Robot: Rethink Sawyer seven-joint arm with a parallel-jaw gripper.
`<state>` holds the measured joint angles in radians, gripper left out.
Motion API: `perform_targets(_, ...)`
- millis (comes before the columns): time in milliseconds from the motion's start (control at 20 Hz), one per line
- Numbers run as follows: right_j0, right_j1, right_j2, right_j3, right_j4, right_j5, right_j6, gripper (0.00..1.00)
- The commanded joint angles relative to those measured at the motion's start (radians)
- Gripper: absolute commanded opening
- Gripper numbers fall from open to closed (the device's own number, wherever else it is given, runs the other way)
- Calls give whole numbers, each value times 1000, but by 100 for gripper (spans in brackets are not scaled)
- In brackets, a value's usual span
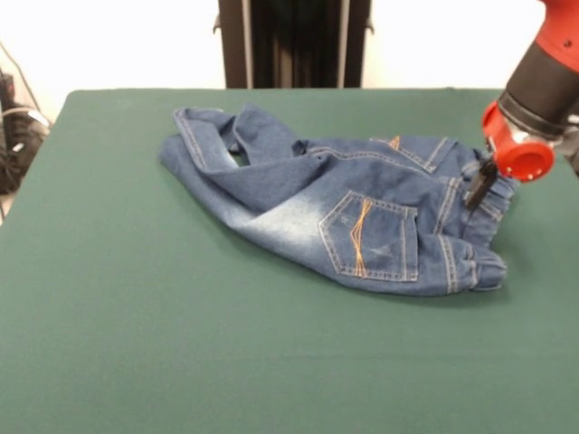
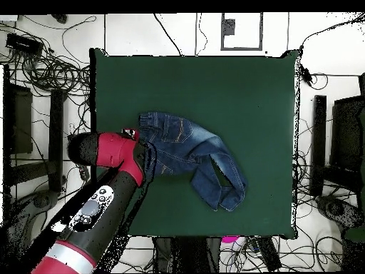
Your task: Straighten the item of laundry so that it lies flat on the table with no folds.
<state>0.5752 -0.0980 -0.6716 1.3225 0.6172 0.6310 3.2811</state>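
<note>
The small blue denim jeans (image 1: 362, 212) lie rumpled on the dark green table (image 1: 136, 316), right of centre in the front view. The waistband is at the right, and the legs run left and fold over each other at the upper left. A back pocket with orange stitching faces up. My gripper (image 1: 479, 185) comes down from the red and black arm at the upper right and touches the waistband end. Its state does not show. In the overhead view the jeans (image 2: 196, 160) lie near the centre of the table (image 2: 214, 85), and the arm's red head (image 2: 121, 153) covers the gripper at the waistband.
The robot's dark pedestal (image 1: 289, 41) stands at the table's far side. Cables (image 1: 14, 127) lie beyond the left edge. In the overhead view, cables and dark equipment (image 2: 335, 135) surround the table. The jeans lie well in from the table's edge on the arm's side.
</note>
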Motion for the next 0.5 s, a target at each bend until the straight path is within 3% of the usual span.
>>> perform_targets(50, 48, 138, -176, -209, -129, 314, 172, 0)
perform_targets(250, 58, 127, -153, -218, -102, 329, 221, 0)
perform_targets(500, 70, 73, -128, -185, -95, 371, 204, 0)
